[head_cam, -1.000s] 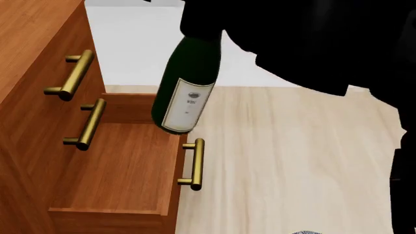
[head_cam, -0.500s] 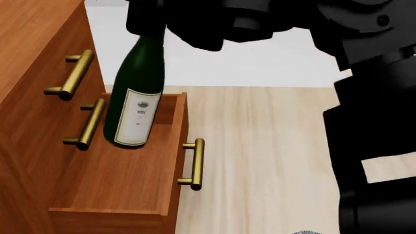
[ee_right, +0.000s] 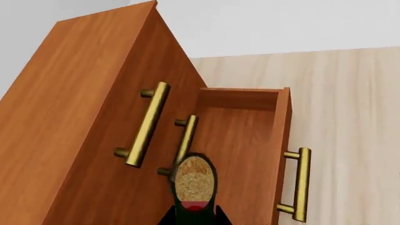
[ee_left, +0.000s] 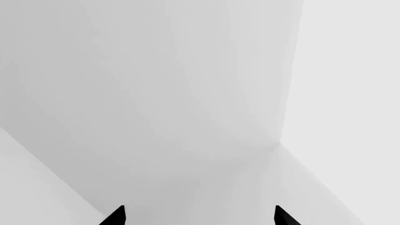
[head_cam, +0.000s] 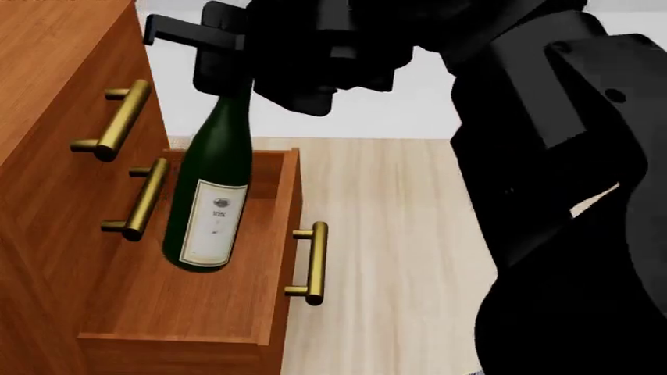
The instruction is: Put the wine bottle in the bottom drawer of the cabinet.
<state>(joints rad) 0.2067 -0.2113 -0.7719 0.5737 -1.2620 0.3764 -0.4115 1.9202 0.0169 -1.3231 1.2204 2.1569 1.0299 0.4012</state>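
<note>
Over bottom drawer [head_cam: 198,305], gripped wine bottle [head_cam: 214,199]

The white label [head_cam: 214,223] on the wine bottle [head_cam: 214,191] carries small dark print, too tiny to read.

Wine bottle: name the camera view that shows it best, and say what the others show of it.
The head view: the wine bottle shows nearly full length, label facing the camera, hanging from the right gripper over the open bottom drawer. The right wrist view shows only its cork top, end-on. The left wrist view shows none of it.
</note>
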